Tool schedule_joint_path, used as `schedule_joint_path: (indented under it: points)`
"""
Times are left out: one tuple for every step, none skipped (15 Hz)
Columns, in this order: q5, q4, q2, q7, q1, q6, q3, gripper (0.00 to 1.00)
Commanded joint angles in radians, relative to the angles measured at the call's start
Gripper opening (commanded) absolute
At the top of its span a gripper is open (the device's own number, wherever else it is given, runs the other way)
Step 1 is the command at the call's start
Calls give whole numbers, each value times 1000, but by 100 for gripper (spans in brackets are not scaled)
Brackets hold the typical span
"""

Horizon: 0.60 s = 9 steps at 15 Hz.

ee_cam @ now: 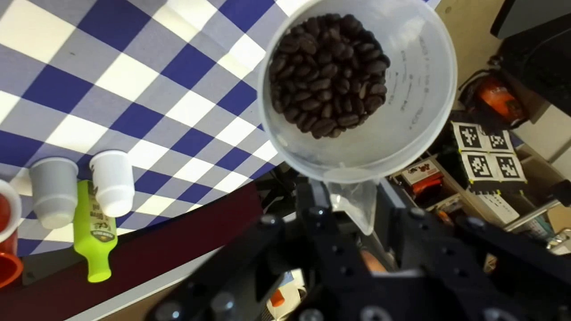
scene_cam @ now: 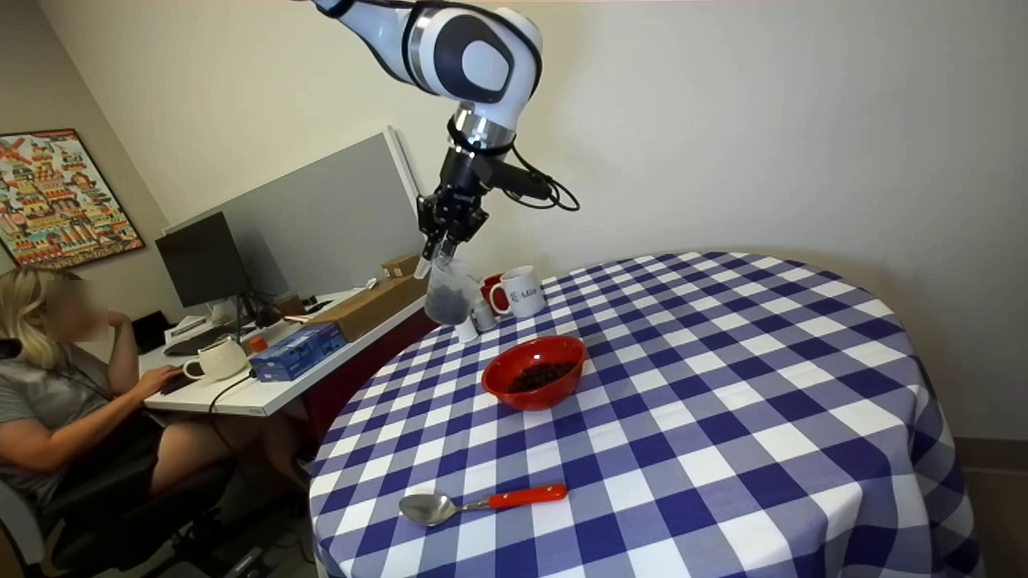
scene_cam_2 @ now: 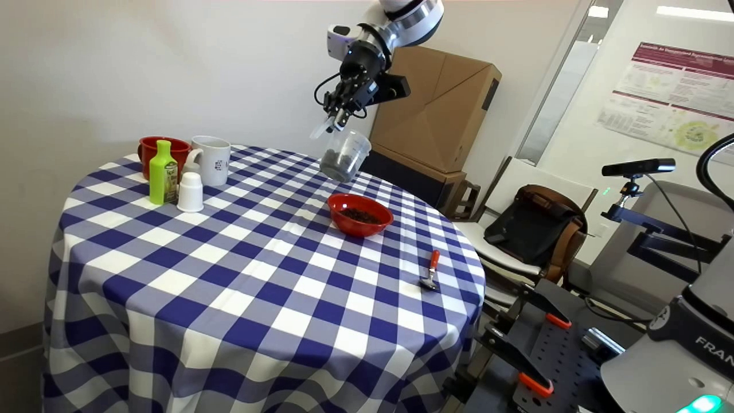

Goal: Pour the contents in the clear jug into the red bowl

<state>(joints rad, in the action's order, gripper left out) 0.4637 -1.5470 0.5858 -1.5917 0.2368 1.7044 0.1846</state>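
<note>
The clear jug (scene_cam: pixel 448 299) hangs in the air, somewhat tilted, above the table in both exterior views (scene_cam_2: pixel 351 152). In the wrist view its round mouth and marked wall (ee_cam: pixel 412 116) face the camera, and dark coffee beans (ee_cam: pixel 328 78) lie in its bottom. My gripper (ee_cam: pixel 355 200) is shut on the jug's handle; it also shows above the jug in both exterior views (scene_cam: pixel 439 243) (scene_cam_2: pixel 338 119). The red bowl (scene_cam: pixel 499 376) (scene_cam_2: pixel 358 229) stands upright on the table with dark beans inside, apart from the jug. The bowl is out of the wrist view.
A white mug (scene_cam_2: pixel 215 163), a red mug (scene_cam_2: pixel 163 148), a green bottle (scene_cam_2: pixel 163 175) and white containers (scene_cam_2: pixel 190 192) stand grouped on the chequered table (scene_cam: pixel 691 417). A spoon (scene_cam: pixel 526 496) lies near the table edge. A person sits at a desk (scene_cam: pixel 265 389) beside the table.
</note>
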Motion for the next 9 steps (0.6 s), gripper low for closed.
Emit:
schedule_joint_path:
  points:
    - [80, 61, 40, -57, 40, -87, -27, 7]
    - [98, 67, 47, -69, 53, -105, -32, 7]
    - [114, 71, 54, -81, 64, -121, -38, 7]
    - [121, 73, 59, -98, 72, -135, -44, 7]
    - [122, 77, 65, -126, 79, -156, -48, 7]
    - [124, 82, 72, -157, 86, -175, -51, 7]
    - [133, 90, 81, -185, 96, -199, -51, 7]
    - [138, 96, 88, -215, 103, -220, -53, 7]
    - [142, 101, 96, -244, 109, -240, -56, 7]
